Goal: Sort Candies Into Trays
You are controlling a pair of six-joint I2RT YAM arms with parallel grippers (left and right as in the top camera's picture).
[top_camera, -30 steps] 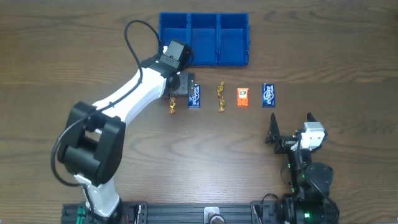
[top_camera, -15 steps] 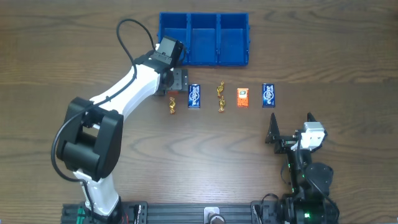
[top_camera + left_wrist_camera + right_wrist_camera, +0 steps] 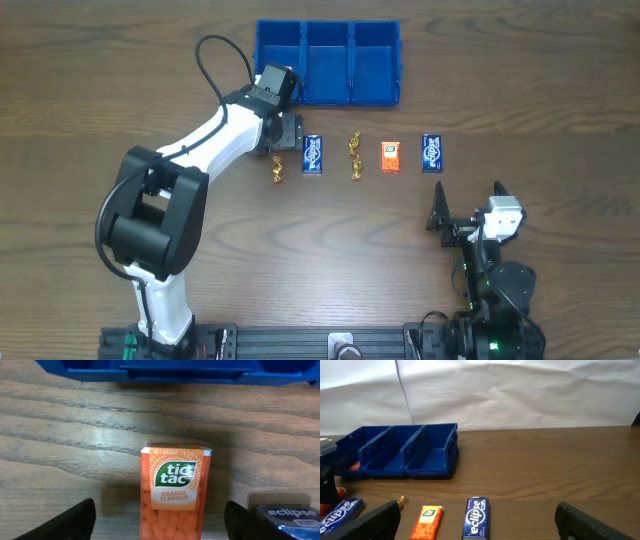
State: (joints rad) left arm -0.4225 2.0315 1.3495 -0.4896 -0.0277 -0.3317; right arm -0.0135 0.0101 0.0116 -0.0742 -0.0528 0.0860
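We judge the sorting barely begun. The left pincer [image 3: 161, 522] hangs spread over an orange box [image 3: 175, 490], one finger on each side and clear of it. The box lies flat on the table [image 3: 560, 90] between them, not yet pinched. The blue tray [image 3: 328, 100] stands just beyond the pincer. Its left compartment holds something orange and the other two look bare, though the arm hides part of the nearest one.

Left to sort are a blue pack [image 3: 287, 515] just beside the pincer, then, farther off on that side, gold-wrapped sweets [image 3: 354, 148], a second orange box [image 3: 390, 155] and a second blue pack [image 3: 431, 152]. A lone gold sweet [image 3: 278, 170] lies near the pincer too. The right pincer [image 3: 440, 213] rests spread, well apart from them all.

The orange box bears a green oval badge with white lettering and small print above and below it. The blue packs carry pale lettering lengthwise. We leave the wording unread.
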